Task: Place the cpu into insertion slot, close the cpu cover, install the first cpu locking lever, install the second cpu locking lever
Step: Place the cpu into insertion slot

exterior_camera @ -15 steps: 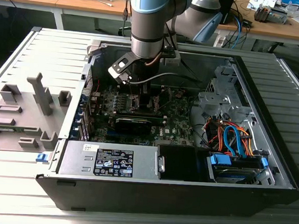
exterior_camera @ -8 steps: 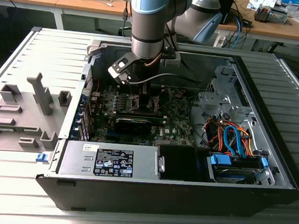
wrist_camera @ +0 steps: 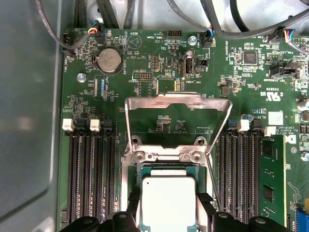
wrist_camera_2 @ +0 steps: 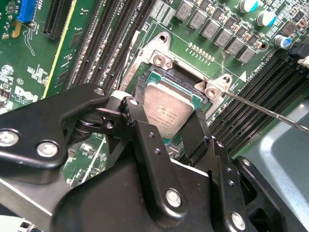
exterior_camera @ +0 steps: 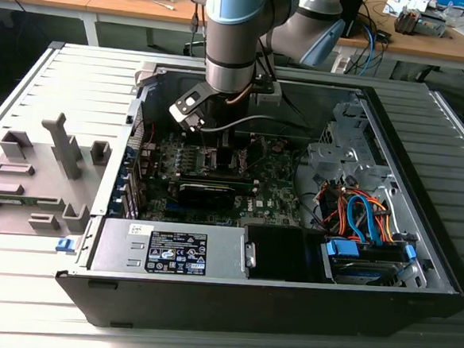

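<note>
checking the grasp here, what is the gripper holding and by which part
The cpu, pinched at two opposite edges by the gripper.

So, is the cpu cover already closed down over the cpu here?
No, in the first wrist view the cpu cover stands swung open, and the cpu shows its metal top uncovered.

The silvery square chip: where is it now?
In the first wrist view, the silvery square chip is at the dark socket, beside the open silver frame.
</note>
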Motion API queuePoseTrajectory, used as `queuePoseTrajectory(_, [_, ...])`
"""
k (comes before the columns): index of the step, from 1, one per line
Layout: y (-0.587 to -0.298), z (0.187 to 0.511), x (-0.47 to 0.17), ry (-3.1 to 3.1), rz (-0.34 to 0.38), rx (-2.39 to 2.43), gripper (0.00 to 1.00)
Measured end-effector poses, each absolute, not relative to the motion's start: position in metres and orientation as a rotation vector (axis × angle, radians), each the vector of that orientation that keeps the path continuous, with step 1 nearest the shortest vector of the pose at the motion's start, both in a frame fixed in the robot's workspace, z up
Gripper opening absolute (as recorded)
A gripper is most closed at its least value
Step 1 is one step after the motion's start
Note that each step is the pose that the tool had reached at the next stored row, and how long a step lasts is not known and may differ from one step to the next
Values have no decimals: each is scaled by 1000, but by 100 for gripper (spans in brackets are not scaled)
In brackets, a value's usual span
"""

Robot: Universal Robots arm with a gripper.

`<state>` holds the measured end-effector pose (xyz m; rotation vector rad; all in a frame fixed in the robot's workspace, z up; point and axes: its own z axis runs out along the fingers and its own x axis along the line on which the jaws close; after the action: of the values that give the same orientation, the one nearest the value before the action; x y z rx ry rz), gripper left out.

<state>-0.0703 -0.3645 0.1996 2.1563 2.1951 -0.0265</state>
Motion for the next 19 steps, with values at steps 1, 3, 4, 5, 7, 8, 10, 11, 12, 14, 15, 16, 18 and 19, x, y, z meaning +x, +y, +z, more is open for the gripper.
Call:
queuePoseTrajectory(1, [-365,200,-70,2195,-27,2156,54])
queuePoseTrajectory(3, [-364,199,-70,2195,-26,2157,54])
queuePoseTrajectory(4, [-364,199,-70,2195,-26,2157,54])
queuePoseTrajectory(5, [-364,199,-70,2195,-26,2156,54])
queuePoseTrajectory(7, [-364,199,-70,2195,-26,2157,54])
queuePoseTrajectory(8, [-364,199,-70,2195,-25,2156,56])
queuePoseTrajectory(10, [-364,199,-70,2195,-25,2157,56])
queuePoseTrajectory(11, [-364,199,-70,2195,-25,2157,62])
queuePoseTrajectory(12, [-364,199,-70,2195,-26,2157,62])
queuePoseTrajectory(14, [-364,199,-70,2195,-26,2156,62])
queuePoseTrajectory(15, [-364,199,-70,2195,-26,2157,62])
queuePoseTrajectory(16, [-364,199,-70,2195,-26,2157,62])
queuePoseTrajectory(18, [-362,199,-70,2195,-26,2157,62])
queuePoseTrajectory(19, [-361,199,-70,2195,-26,2156,62])
